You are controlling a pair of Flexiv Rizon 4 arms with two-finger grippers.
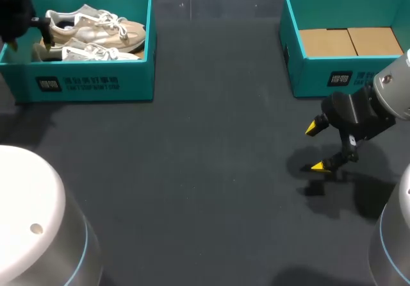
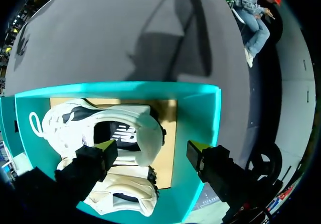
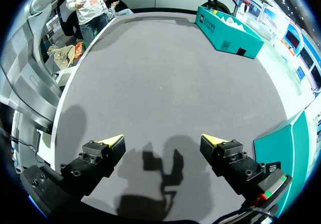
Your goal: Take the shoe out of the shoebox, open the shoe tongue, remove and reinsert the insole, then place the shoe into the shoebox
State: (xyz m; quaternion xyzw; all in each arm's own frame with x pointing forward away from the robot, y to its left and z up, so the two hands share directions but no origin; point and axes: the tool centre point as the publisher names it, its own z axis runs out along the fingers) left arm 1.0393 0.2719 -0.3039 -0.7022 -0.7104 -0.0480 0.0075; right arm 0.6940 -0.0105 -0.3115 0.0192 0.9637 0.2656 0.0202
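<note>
The left end effector (image 2: pixel 152 147) hangs over the heel end of the shoebox (image 1: pixel 90 84), with its fingers apart and nothing between them. One yellow tip is above the collar of the shoe (image 2: pixel 95 126). The other tip looks to be above the teal end wall and not above the shoe itself. Two shoes lie side by side in this box, the second shoe (image 2: pixel 125 194) just beside the first one. The right end effector (image 1: pixel 315 147) hovers low over the counter (image 1: pixel 192 183), also spread wide and empty. It is in front of the other box (image 1: pixel 307 74), which shows only cardboard in its bottom.

I judge the task to be at its very start, because no shoe is out yet. The danger from here is in the descent. If the left arm goes straight down, the outer finger may land on the wall and push or crush the box. If the fingers close on the heel, the second shoe or the loose laces (image 1: pixel 114 20) may come along. The box looks light, and nothing holds it down, so it may rise together with the shoe.
</note>
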